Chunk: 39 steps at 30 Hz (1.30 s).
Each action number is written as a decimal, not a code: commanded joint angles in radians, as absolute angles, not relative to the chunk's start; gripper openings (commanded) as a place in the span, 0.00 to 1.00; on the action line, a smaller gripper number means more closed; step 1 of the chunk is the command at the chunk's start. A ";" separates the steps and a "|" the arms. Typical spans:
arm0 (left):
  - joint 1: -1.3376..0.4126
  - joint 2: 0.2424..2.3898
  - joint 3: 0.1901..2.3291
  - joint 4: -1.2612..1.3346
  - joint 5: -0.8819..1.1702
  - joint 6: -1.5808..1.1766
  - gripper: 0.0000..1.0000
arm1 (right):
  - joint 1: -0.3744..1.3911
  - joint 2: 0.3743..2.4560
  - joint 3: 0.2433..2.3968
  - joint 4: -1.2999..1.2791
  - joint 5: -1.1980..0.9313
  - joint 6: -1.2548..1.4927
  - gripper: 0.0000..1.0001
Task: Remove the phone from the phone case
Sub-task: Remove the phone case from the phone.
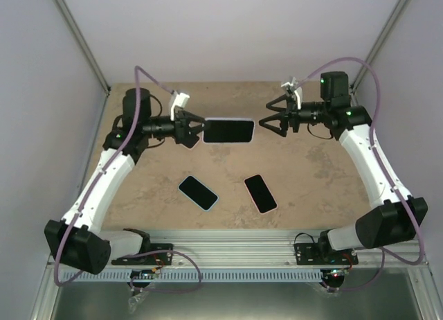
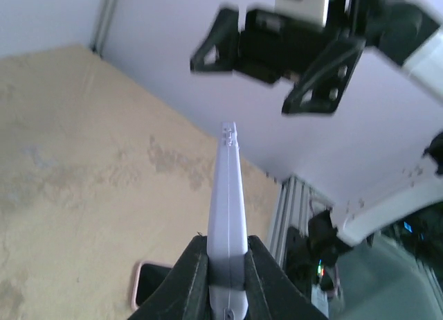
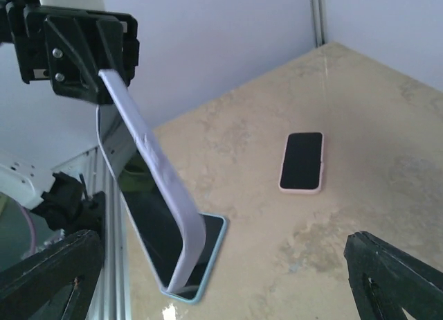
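L tool (image 1: 199, 131) pinching cased phone (image 1: 229, 130) end, aloft; R tool (image 1: 266, 124) spread wide, near, apart.

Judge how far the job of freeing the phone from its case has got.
Done: the phone is lifted off the table, the left tool shut on one end. In hand: the right tool stands open just off the other end. Left: the phone still sits in its case.

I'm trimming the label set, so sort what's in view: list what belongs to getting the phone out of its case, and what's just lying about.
In the job:
- phone in lavender case, held in the air
- left gripper, shut on its end
- right gripper, open

Lying about:
- blue-cased phone
- pink-cased phone
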<state>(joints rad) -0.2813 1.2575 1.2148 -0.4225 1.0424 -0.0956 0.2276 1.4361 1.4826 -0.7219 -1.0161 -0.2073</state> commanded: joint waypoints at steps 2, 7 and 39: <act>-0.221 1.188 1.182 0.115 0.955 -0.611 0.00 | 0.212 1.337 1.351 -0.356 -1.113 0.171 0.98; -0.193 1.177 1.125 0.460 0.834 -0.968 0.00 | 0.210 1.287 1.236 -0.037 -1.089 0.473 0.98; -0.260 1.215 0.913 0.697 0.613 -1.302 0.00 | 0.368 1.624 1.268 0.702 -0.922 1.344 0.64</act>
<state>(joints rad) -0.2501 1.2186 0.9112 0.5842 0.6361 -1.2984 0.3565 1.5940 1.2350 0.6304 -0.9413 1.3037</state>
